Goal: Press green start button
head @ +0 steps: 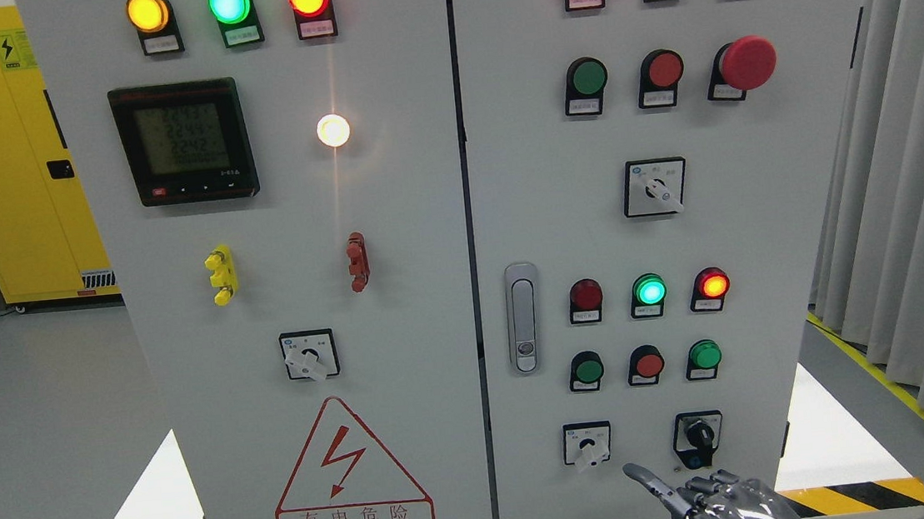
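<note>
A tall pale grey metal control cabinet [759, 208] with two doors fills the view. The right door carries several round green push buttons: one [587, 78] in the upper row of three, beside a red button [664, 69] and a large red mushroom stop button [748, 63], and two in the lower row, one [587, 371] at its left end and one [704, 354] at its right end, with a red button [647, 363] between them. Which is the start button cannot be told. Above the lower row sit three round lamps: dark red [585, 295], glowing green [649, 290] and glowing red [712, 283].

The robot's silver metal right hand [713, 503] shows at the bottom edge, below the lower row, one finger [647, 480] extended up-left, the others curled, holding nothing and apart from every button.
</note>
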